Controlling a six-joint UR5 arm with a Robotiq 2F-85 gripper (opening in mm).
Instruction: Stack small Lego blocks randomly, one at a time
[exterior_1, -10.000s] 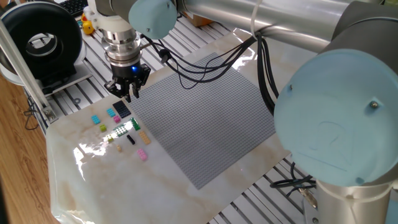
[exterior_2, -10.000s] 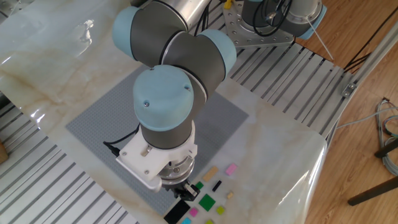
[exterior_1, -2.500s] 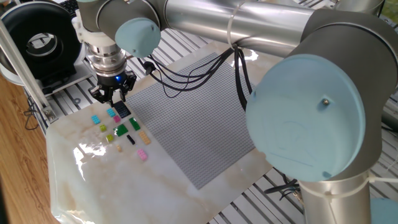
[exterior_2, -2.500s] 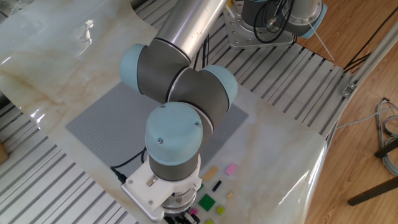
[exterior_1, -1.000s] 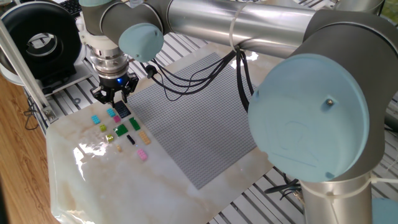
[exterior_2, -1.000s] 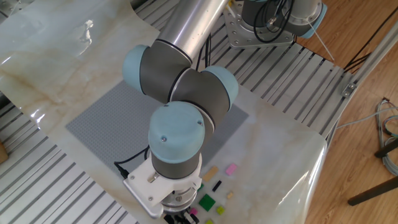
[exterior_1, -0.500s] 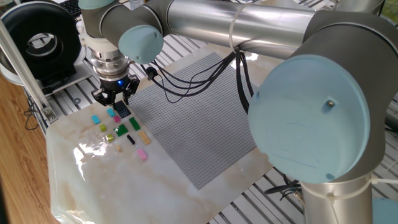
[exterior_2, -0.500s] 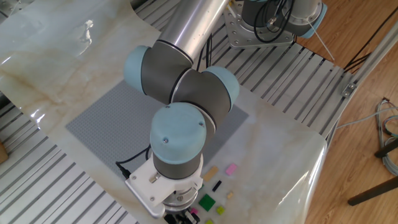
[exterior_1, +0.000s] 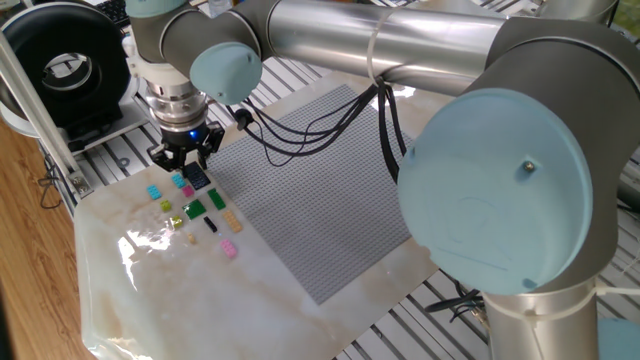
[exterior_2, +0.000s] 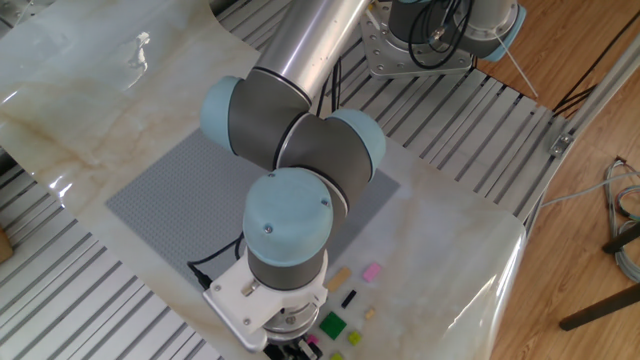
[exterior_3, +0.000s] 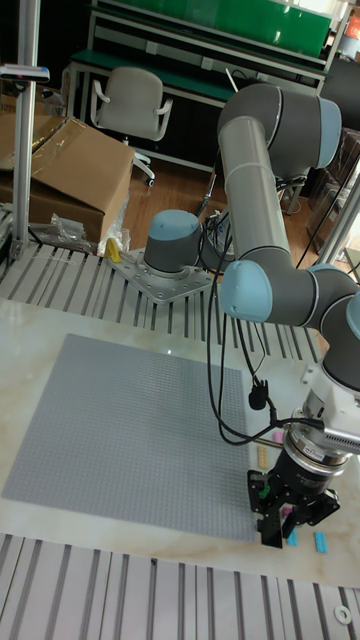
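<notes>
The small Lego blocks lie in a loose cluster on the marble left of the baseplate: a cyan block (exterior_1: 154, 192), a dark plate (exterior_1: 197, 176), a pink block (exterior_1: 230, 249), a green block (exterior_1: 194, 209), a yellow-green block (exterior_1: 166, 205), a tan block (exterior_1: 232, 220) and a black block (exterior_1: 210, 225). My gripper (exterior_1: 183, 162) hangs low over the cluster's far end, fingers apart, straddling a second cyan block (exterior_1: 178, 181) beside the dark plate. In the tall fixed view the gripper (exterior_3: 286, 524) stands over a cyan block (exterior_3: 292, 538). The wrist hides the gripper (exterior_2: 290, 350) almost fully in the other fixed view.
The large grey studded baseplate (exterior_1: 320, 190) fills the middle of the table, right of the blocks. A black spool (exterior_1: 65, 70) sits at the far left on the slatted frame. The marble's edge (exterior_1: 85, 290) runs close to the blocks. Cables (exterior_1: 300, 105) hang from the wrist.
The gripper has crept slightly down and toward the blocks over the last second. The blocks lie where they were.
</notes>
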